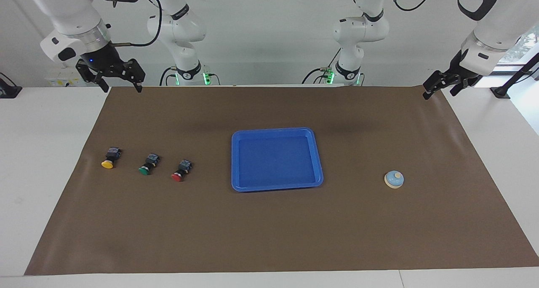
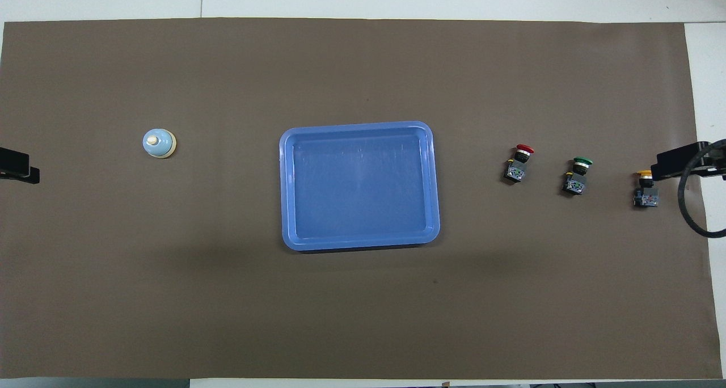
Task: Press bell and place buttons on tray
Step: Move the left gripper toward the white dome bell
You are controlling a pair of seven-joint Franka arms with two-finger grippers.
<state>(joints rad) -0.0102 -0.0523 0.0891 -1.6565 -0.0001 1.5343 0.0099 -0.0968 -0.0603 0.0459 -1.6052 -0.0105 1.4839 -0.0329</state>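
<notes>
Tray (image 1: 276, 185): glossy smooth blue plastic. Mat (image 1: 269, 237): matt brown, paper-like. Buttons' caps (image 1: 145, 170): shiny plastic.

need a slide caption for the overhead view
Empty tray mid-mat, bell toward left arm's end, three buttons toward right arm's.

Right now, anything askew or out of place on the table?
Nothing stands out. The tray sits empty mid-mat, the bell upright, and the yellow, green and red buttons lie tipped in a row. Both arms wait.

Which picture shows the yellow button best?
The facing view: there the yellow button lies in the open, its yellow cap and black body in plain sight. In the overhead view the right pincer covers the edge of its cap.
</notes>
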